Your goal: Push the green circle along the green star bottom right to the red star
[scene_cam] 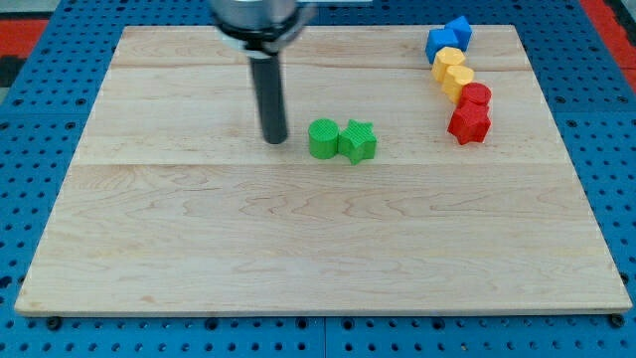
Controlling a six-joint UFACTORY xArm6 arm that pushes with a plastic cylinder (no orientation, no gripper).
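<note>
The green circle sits near the board's middle, touching the green star on its right. My tip stands just left of the green circle, a small gap between them. The red star lies at the view's right, at the lower end of a column of blocks.
Above the red star runs a column: a red block, a yellow block, another yellow block, a blue block and a blue block. The wooden board lies on a blue perforated surface.
</note>
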